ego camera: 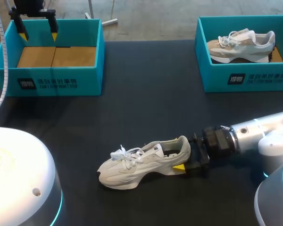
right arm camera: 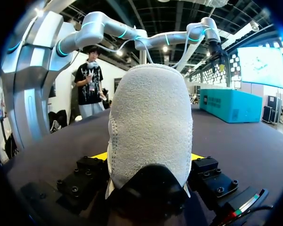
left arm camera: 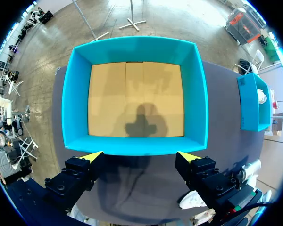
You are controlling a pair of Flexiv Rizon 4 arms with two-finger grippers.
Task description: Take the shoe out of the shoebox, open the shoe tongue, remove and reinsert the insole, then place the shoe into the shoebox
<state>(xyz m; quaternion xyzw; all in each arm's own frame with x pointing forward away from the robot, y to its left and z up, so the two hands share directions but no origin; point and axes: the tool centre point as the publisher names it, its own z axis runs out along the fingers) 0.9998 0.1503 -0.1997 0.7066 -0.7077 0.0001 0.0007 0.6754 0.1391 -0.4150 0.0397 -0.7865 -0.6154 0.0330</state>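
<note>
Heel of the shoe (ego camera: 141, 162) sits in the right pincer (right arm camera: 148, 157), clenched from both sides; overhead, one finger is hidden behind it. Shoe lies on the surface (ego camera: 146, 108). Left pincer (ego camera: 37, 35), released, hangs over the left box (ego camera: 92, 75), its cardboard floor bare. Right box (ego camera: 217, 75) holds a second shoe (ego camera: 240, 46).

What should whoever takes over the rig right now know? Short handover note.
Left gripper: open, hovering over the empty left shoebox.
Right gripper: shut on the heel of the shoe, which stands on its sole on the table, toe toward my left.
The right shoebox holds a second shoe.
Done: the shoe is out of the box.
Cannot tell: whether the tongue or insole steps are done; no loose insole in view.
Left: at least placing the shoe into a shoebox.
</note>
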